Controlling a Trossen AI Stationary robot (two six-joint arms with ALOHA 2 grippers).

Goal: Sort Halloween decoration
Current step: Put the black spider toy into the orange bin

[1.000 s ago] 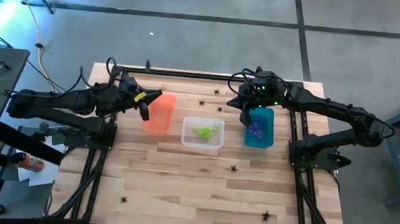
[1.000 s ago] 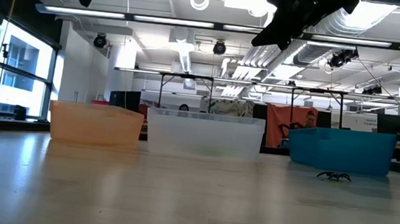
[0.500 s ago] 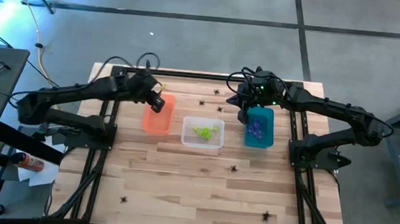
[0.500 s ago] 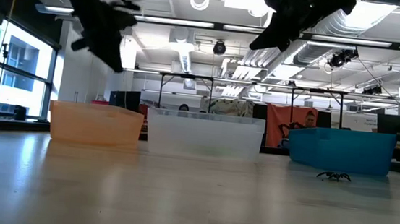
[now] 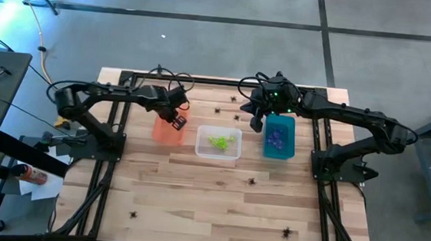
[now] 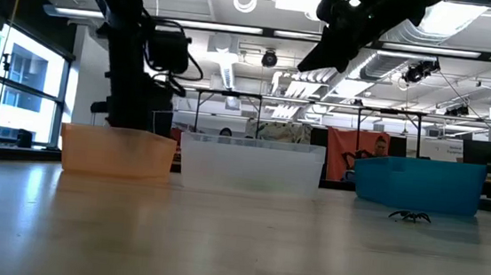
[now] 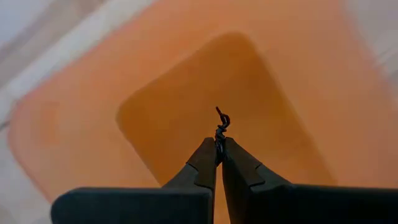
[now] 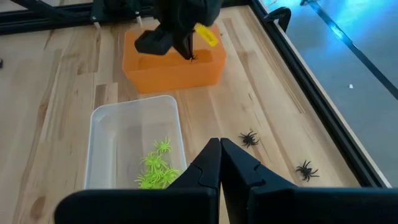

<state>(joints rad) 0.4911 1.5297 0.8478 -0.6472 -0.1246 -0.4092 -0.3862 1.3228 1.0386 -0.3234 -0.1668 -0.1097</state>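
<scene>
Clenched on a black spider (image 7: 219, 129), the left gripper (image 7: 219, 160) reached down into the orange bin (image 5: 170, 126). Empty and closed, the right gripper (image 8: 219, 163) hovered beside the teal bin (image 5: 280, 137).

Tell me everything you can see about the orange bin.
The orange bin is a small rectangular tub of translucent orange plastic with rounded corners, standing upright on the wooden table, leftmost in a row of three bins. Its floor looks bare. The left gripper reaches down through its opening, shut on a thin black spider. Whether anything touches the bin besides the table cannot be told.
</scene>
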